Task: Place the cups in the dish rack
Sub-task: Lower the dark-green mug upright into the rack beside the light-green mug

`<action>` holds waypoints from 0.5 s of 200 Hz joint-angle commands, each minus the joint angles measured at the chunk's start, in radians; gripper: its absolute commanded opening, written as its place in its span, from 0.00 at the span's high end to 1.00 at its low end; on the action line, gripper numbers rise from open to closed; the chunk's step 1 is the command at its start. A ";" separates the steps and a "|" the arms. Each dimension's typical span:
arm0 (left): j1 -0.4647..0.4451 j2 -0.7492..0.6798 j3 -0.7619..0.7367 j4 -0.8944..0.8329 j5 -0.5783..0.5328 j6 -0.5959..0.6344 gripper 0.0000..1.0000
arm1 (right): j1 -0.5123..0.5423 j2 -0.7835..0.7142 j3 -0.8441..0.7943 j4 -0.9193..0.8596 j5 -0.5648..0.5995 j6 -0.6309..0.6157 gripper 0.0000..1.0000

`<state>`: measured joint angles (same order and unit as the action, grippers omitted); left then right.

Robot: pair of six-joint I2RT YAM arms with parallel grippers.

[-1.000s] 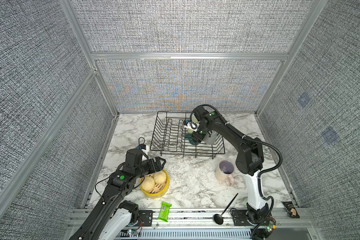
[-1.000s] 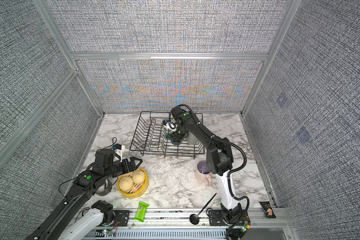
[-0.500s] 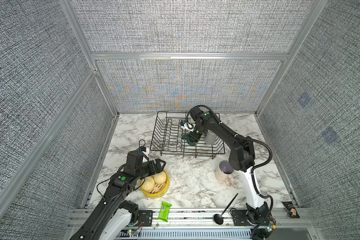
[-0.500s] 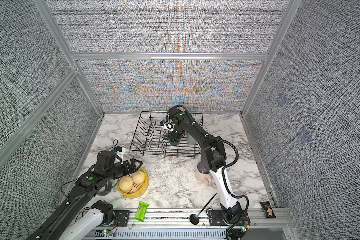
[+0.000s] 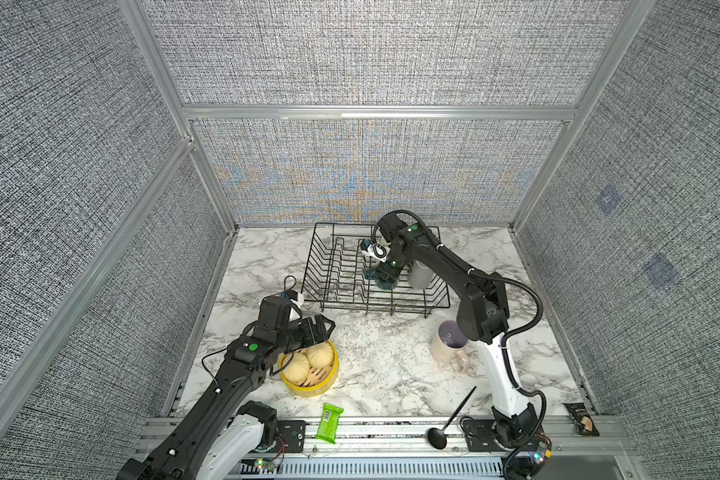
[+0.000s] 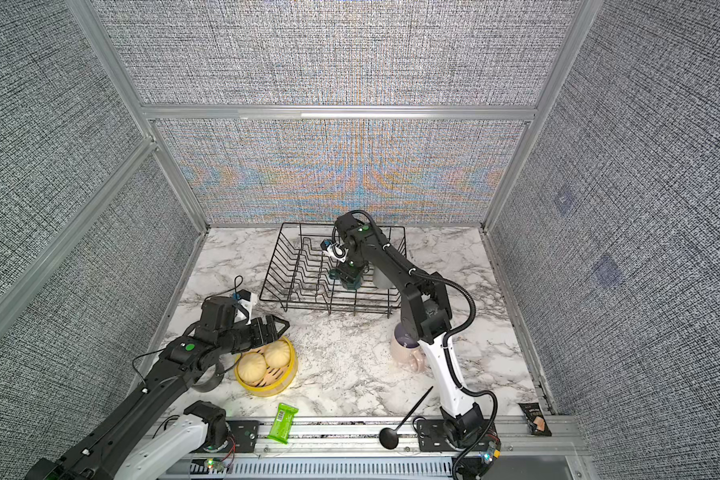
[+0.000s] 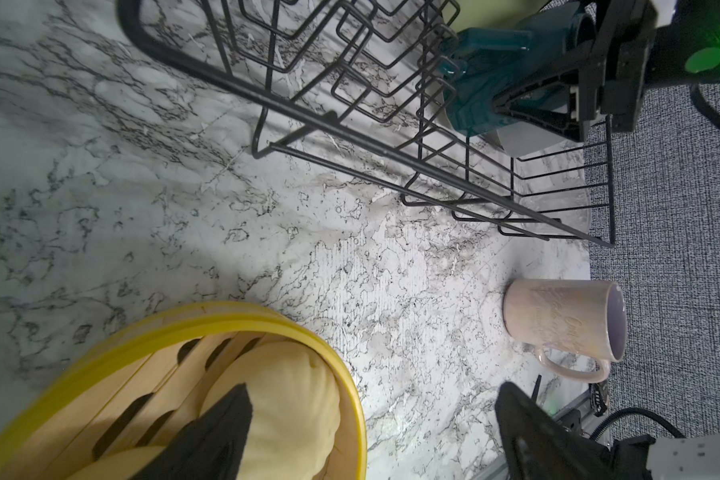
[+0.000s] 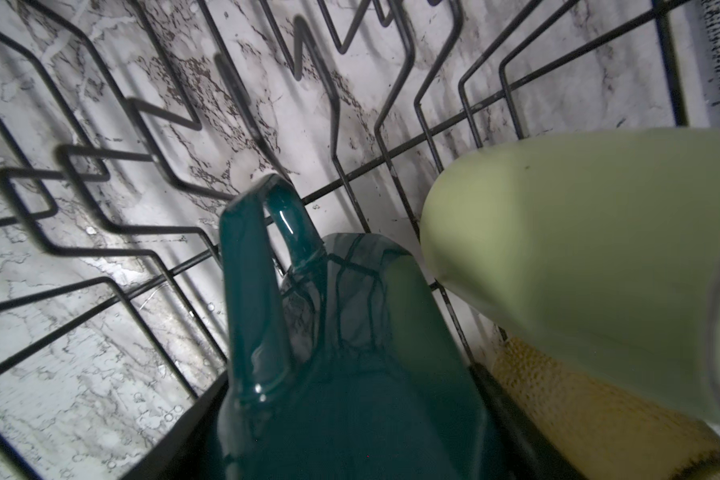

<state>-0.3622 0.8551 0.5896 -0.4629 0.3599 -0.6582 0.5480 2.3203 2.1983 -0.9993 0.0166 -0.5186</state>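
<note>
As it seems, teal mug sits clamped within right hand.

You get bright, even light in both top views, with rainbow moiré on the back wall at 12 o'clock and bowed panel edges, while the right wrist view is dim and its close pale green mug is blurred.

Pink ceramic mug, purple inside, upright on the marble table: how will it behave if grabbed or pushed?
The pink mug looks rigid, thick-walled, probably heavy for its size. Its smooth glaze may slip in a grip. Upright on a wide flat base, it should slide on the marble table rather than tip; its side handle could turn it.
</note>
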 commanded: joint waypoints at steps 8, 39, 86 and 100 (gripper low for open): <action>0.002 -0.030 -0.023 0.034 0.008 -0.003 0.08 | 0.000 -0.019 -0.014 0.070 0.040 0.024 0.38; 0.002 -0.069 -0.035 0.034 -0.016 -0.006 0.07 | 0.001 -0.047 -0.033 0.106 0.034 0.048 0.39; 0.002 -0.048 -0.039 0.056 0.005 -0.004 0.07 | 0.001 -0.042 -0.048 0.131 0.014 0.044 0.40; 0.002 -0.034 -0.042 0.076 0.021 -0.009 0.08 | 0.001 -0.039 -0.051 0.131 0.014 0.042 0.40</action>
<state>-0.3622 0.8055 0.5480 -0.4347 0.3592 -0.6624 0.5503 2.2803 2.1418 -0.9287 0.0288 -0.4839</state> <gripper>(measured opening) 0.924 0.734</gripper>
